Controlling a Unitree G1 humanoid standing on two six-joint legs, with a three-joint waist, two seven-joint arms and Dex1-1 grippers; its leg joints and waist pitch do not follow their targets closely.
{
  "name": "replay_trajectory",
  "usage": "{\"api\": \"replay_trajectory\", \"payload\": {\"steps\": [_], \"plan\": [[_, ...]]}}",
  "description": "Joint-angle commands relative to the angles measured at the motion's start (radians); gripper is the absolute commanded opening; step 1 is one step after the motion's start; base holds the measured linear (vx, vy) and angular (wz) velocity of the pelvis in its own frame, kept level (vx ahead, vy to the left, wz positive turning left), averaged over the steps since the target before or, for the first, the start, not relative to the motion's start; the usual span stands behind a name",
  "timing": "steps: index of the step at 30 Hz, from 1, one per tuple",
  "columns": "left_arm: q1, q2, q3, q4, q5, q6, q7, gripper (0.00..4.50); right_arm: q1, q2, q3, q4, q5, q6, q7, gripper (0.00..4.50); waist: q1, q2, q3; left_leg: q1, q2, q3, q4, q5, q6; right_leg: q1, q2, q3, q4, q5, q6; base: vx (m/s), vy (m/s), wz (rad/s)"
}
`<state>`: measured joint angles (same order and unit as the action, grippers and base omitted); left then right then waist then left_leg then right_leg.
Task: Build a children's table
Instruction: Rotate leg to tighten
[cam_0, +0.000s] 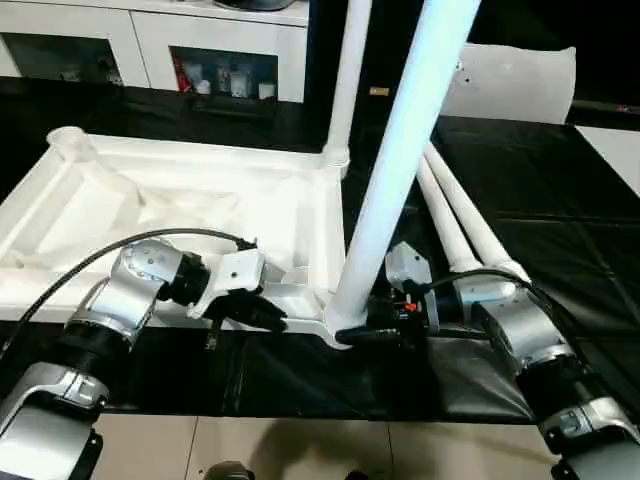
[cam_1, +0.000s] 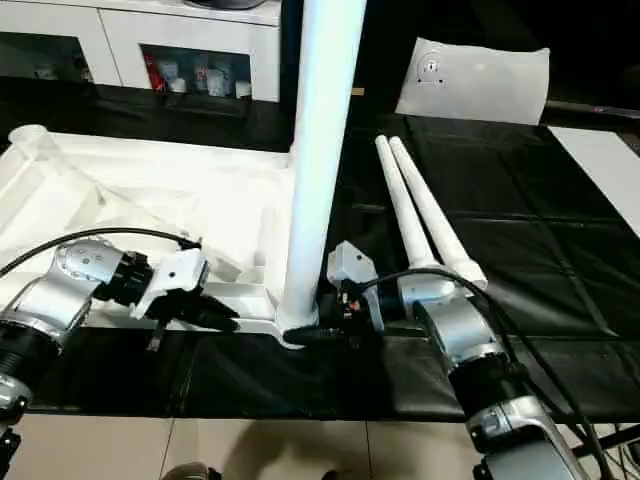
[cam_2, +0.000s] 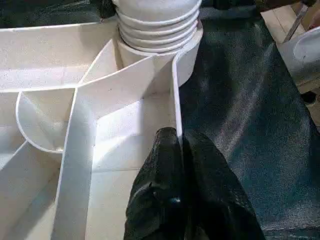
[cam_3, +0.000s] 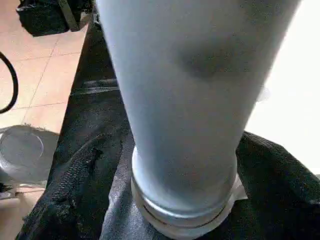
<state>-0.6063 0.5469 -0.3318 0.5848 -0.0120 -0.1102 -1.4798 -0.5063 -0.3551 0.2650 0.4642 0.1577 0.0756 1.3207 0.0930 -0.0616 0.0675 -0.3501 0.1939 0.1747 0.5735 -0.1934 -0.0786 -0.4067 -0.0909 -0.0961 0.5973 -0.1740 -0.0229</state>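
While the left gripper (cam_2: 179, 150) pinches the rim wall of the white ribbed plastic tabletop (cam_0: 200, 205), the right gripper (cam_0: 375, 325) spans, jaws wide, the upright white tubular leg (cam_0: 385, 190) at the near corner socket.

The white plastic table top (cam_0: 180, 215) lies upside down, ribbed underside up. One tapered leg (cam_0: 400, 170) stands tilted in its near corner socket, another leg (cam_0: 347, 80) upright in the far corner. Two loose legs (cam_1: 425, 215) lie side by side just beside the top.
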Motion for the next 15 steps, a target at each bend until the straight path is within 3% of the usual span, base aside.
{"api": "replay_trajectory", "payload": {"steps": [1, 9, 15], "plan": [[-0.011, -0.002, -0.051, 0.017, 0.043, -0.02, -0.032, 0.0, -0.008, -0.005, 0.004, 0.006, 0.004, -0.002, 0.018, 3.47, -0.002, 0.012, -0.056, 0.005, 0.046, -0.004, -0.069, -0.17, 0.031, 0.054, -0.065, 0.061, -0.058, -0.216, -0.216, 0.0, 0.0, 0.0], [-0.016, 0.0, -0.048, 0.039, 0.039, -0.029, -0.041, 0.0, -0.005, -0.005, 0.015, 0.021, 0.008, 0.008, 0.045, 2.82, 0.003, 0.015, -0.058, 0.005, 0.047, -0.003, -0.067, -0.157, 0.035, 0.055, -0.064, 0.06, -0.053, -0.17, -0.234, 0.0, 0.0, 0.0], [0.011, -0.011, -0.003, -0.016, 0.006, 0.079, 0.032, 0.0, 0.022, 0.039, -0.005, -0.005, 0.036, 0.057, -0.022, 2.64, 0.004, 0.016, -0.057, 0.006, 0.048, -0.003, -0.069, -0.167, 0.028, 0.055, -0.065, 0.06, -0.053, -0.177, -0.238, 0.0, 0.0, 0.0]]}}
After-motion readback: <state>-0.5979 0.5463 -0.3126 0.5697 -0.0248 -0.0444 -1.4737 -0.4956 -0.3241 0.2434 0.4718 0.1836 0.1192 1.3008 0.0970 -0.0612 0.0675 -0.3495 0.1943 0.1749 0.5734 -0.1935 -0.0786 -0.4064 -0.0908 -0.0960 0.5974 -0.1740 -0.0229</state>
